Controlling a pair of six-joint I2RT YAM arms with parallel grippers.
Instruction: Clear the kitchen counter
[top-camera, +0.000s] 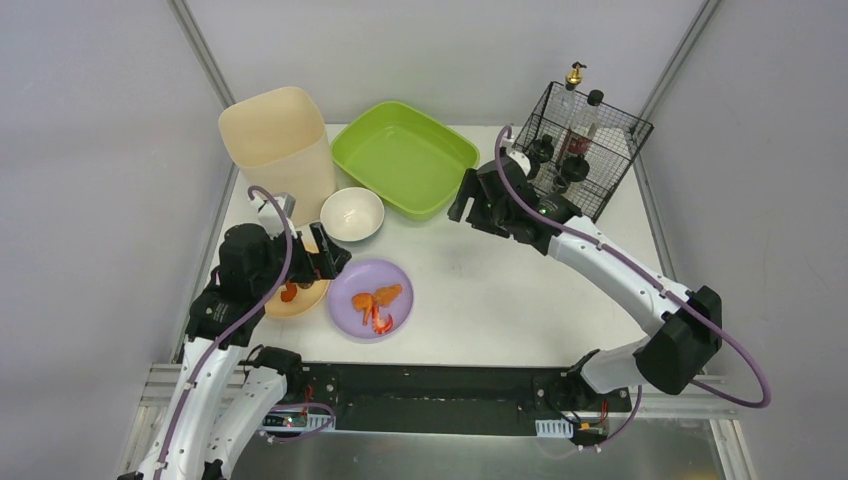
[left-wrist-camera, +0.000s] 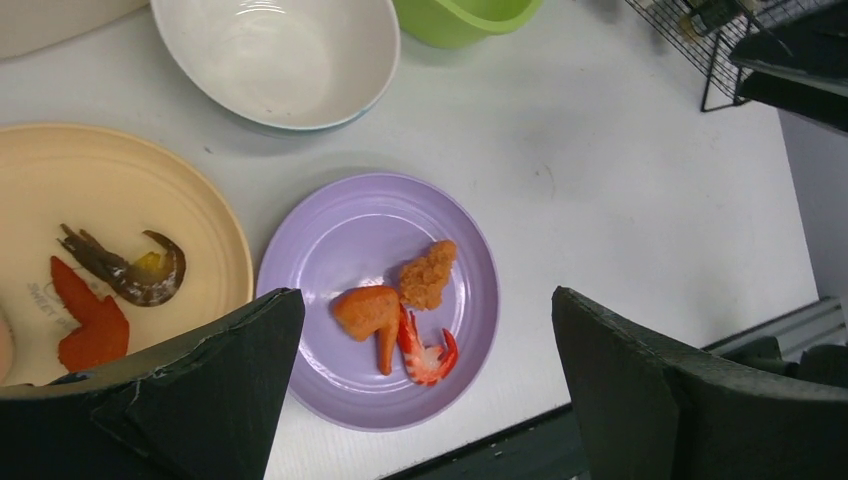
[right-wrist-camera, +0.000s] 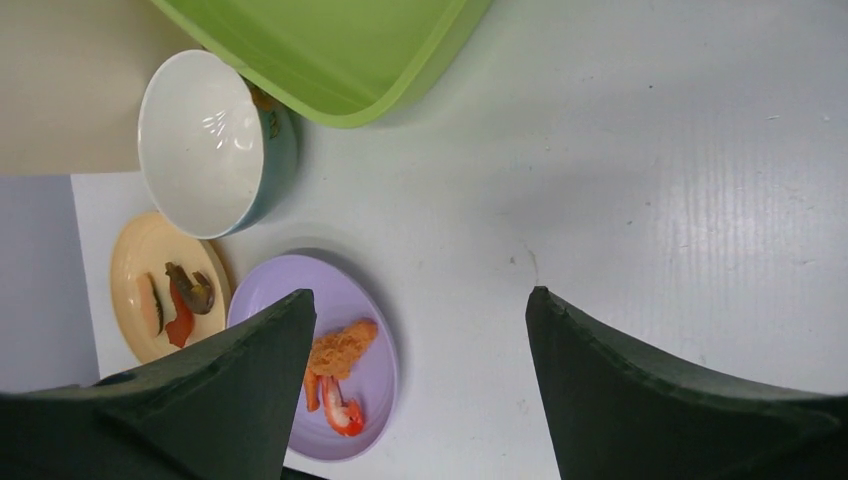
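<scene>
The white kitchen counter (top-camera: 500, 290) carries a purple plate (top-camera: 352, 282) with a chicken wing (left-wrist-camera: 365, 310), a fried piece (left-wrist-camera: 428, 275) and a red shrimp (left-wrist-camera: 425, 350). Left of it a cream plate (top-camera: 300, 303) holds a dark shrimp (left-wrist-camera: 135, 272) and red scraps (left-wrist-camera: 90, 320). A white bowl (top-camera: 352, 213) stands empty behind them. My left gripper (top-camera: 335, 258) hovers open and empty over the gap between the two plates. My right gripper (top-camera: 462, 205) hovers open and empty beside the green tray's right corner. In the wrist views the left gripper (left-wrist-camera: 428, 300) and the right gripper (right-wrist-camera: 420, 295) hold nothing.
An empty green tray (top-camera: 405, 160) sits at the back centre. A tall beige bin (top-camera: 278, 140) stands at the back left. A black wire basket (top-camera: 585, 150) with bottles stands at the back right, behind my right wrist. Grey framing runs along the counter's edges.
</scene>
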